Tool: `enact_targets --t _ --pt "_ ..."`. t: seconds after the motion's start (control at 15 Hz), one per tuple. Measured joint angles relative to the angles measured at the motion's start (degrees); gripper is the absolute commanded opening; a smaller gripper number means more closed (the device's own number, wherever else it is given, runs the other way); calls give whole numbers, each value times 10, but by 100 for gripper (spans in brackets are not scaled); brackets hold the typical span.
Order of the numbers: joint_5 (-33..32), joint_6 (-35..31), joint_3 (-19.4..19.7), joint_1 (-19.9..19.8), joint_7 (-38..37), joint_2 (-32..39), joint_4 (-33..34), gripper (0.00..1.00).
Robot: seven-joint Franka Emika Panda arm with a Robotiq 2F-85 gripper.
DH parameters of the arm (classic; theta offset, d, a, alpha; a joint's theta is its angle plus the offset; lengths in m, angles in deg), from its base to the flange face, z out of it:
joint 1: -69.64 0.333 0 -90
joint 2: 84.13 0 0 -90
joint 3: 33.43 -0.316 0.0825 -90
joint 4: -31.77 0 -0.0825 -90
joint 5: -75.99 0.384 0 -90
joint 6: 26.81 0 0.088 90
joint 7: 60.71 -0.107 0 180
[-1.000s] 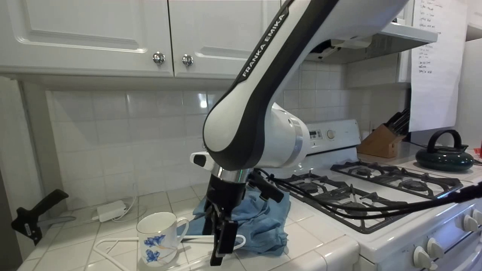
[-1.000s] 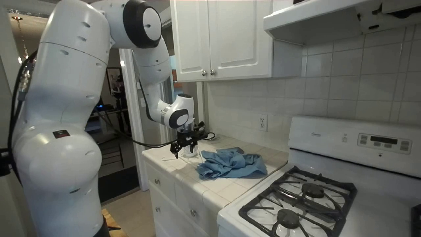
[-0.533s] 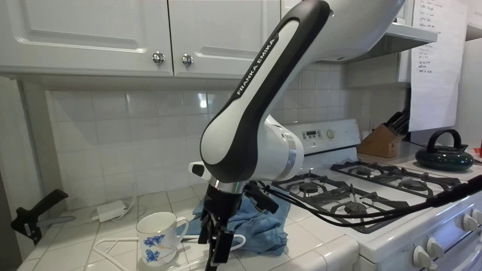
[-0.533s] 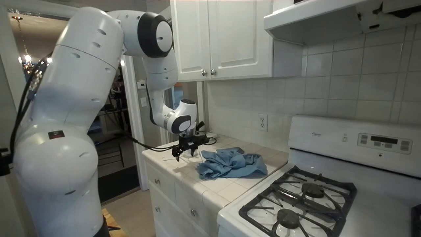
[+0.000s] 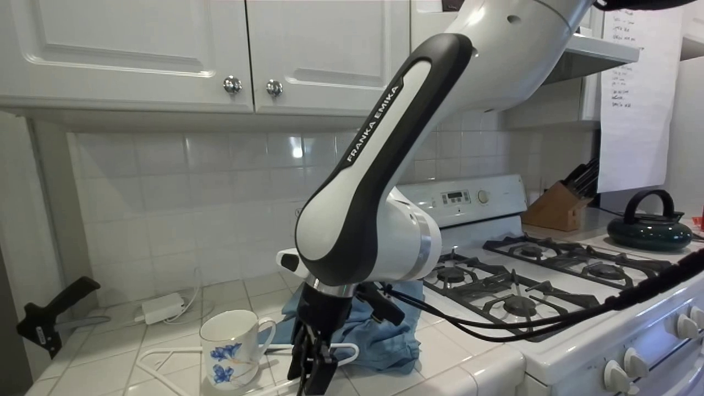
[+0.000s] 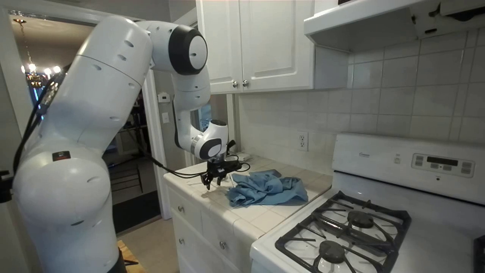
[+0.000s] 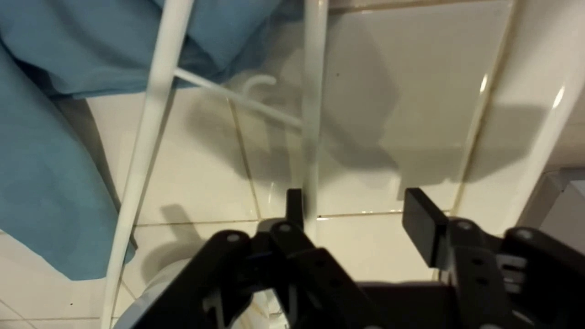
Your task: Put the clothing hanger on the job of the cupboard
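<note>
The white clothing hanger (image 5: 176, 350) lies on the tiled counter, partly hidden by the mug and my gripper in an exterior view. In the wrist view its two long bars run up the picture, and one bar (image 7: 313, 91) passes just inside my left-hand finger. My gripper (image 7: 352, 214) is open, with bare tile between its fingers beside that bar. My gripper also shows low over the counter in both exterior views (image 5: 308, 379) (image 6: 214, 185). The white cupboard doors have two round metal knobs (image 5: 232, 84) (image 5: 274, 88), which show in both exterior views.
A white mug with blue flowers (image 5: 228, 352) stands within the hanger's outline. A crumpled blue cloth (image 6: 267, 189) lies beside the hanger, partly under it in the wrist view. A gas stove (image 6: 341, 235) adjoins the counter. A white adapter (image 5: 163, 308) lies at the back.
My arm and gripper have come down toward the counter and the hanger. In an exterior view the gripper has hardly shifted sideways. The hanger, mug and cloth have not moved.
</note>
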Motion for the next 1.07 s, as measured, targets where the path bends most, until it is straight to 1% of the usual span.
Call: enact_targets --t 0.13,0.27,0.4,0.47,0.53,0.67,0.8,0.87,0.93,1.07 --pt "-3 0 -7 -10 0 5 4 63" --pt "-5 0 -14 -19 1 9 8 59" --pt "-5 0 -19 -29 2 11 11 52" --pt "-5 0 -22 -33 3 12 13 45" --pt "-6 0 -23 -36 5 13 14 36" --pt "-6 0 -28 -43 9 14 15 27" --pt "-6 0 -33 -49 15 16 15 25" --pt "-6 0 -36 -52 17 18 16 29" --pt "-6 0 -37 -54 19 20 16 27" --pt "-6 0 -40 -57 22 24 16 31"
